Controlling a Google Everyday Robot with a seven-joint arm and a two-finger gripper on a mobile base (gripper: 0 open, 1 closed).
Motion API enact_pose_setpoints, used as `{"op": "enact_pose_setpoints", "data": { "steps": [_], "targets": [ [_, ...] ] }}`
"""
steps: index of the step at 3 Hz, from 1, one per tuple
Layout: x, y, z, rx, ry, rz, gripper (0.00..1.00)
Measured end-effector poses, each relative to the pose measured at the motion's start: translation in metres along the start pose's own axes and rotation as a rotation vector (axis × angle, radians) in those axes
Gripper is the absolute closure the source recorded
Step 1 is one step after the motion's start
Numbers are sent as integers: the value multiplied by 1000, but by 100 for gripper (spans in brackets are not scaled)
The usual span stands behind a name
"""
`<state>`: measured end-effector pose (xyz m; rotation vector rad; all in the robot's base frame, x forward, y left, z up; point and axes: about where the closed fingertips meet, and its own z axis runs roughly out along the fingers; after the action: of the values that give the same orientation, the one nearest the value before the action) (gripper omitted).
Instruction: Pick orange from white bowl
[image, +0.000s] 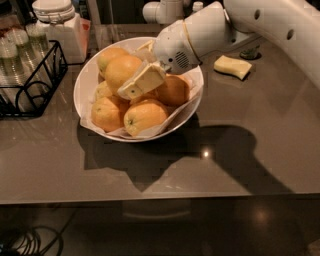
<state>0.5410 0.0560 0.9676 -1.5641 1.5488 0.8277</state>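
The white bowl (81, 95), lined with crinkled white paper, sits on the grey-brown counter at the left centre. It holds several oranges. The largest orange (119, 70), yellow-orange and dimpled, lies on top at the back of the pile. My gripper (135, 75) reaches into the bowl from the right, on a thick white arm, and holds that orange between its fingers, above the smaller oranges (144, 116). The arm hides the bowl's back right rim.
A black wire rack (27, 80) with glasses stands at the far left. A white lidded jar (57, 27) stands behind it. A yellow sponge (232, 66) lies right of the bowl. The counter's front edge (160, 195) runs across the lower part of the view.
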Motion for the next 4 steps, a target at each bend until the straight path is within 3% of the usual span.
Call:
{"op": "enact_pose_setpoints", "data": {
  "steps": [1,2,3,4],
  "targets": [
    [-6,4,-10,12,-33,-19,100],
    [-17,25,-47,61,-56,-24,100],
    [-24,56,-101,180,-47,-16,100],
    [-21,79,-144,249,-14,13,100]
  ]
}}
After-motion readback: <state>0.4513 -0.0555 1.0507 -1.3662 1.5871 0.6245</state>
